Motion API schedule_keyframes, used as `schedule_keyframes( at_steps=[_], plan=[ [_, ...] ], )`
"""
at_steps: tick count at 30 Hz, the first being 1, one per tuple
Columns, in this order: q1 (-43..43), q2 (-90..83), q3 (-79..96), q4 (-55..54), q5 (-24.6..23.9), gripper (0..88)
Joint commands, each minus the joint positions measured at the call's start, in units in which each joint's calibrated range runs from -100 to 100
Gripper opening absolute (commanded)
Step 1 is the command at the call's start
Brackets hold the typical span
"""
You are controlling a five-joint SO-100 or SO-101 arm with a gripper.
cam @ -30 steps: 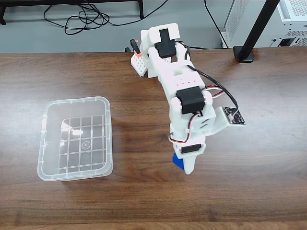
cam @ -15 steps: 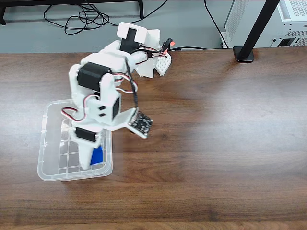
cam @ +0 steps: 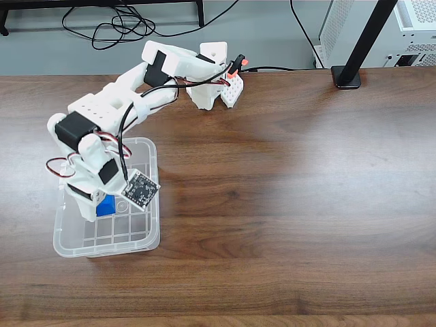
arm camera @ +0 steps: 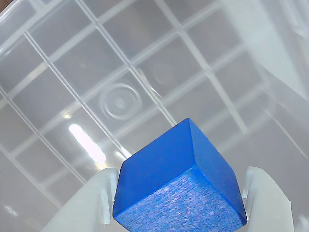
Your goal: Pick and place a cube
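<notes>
blue fills the lower wrist view: the cube (arm camera: 181, 186) sits clamped between the tool's (arm camera: 181, 203) two pale fingers (arm camera: 89, 205), with the bin's (arm camera: 116, 101) clear gridded floor beneath it. in the fixed view the tool (cam: 97, 208) hangs inside the bin (cam: 146, 235) on the tabletop (cam: 293, 204), the cube (cam: 105, 206) at its tip, over the floor's middle. to release well, i'd lower a touch, then open the fingers gently so the cube drops flat without bouncing toward a wall.

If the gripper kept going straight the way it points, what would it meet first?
Probably the ribbed floor of the clear bin; the gripper, shut on the blue cube, points down at it. The gap is hard to judge.
</notes>
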Motion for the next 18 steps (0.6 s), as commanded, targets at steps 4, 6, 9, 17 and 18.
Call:
schedule_keyframes(
  at_steps=[4,6,9,17,18],
  plan=[
    [-0.8,3.1,-0.9,0.7,0.4,20.7],
    [-0.8,3.0,-1.0,0.8,0.5,29.0],
    [-0.9,2.6,-1.1,0.9,1.4,37.0],
    [-1.3,-6.5,-0.7,1.0,4.4,36.6],
    [-1.7,-8.4,-0.7,1.0,4.5,36.6]
  ],
)
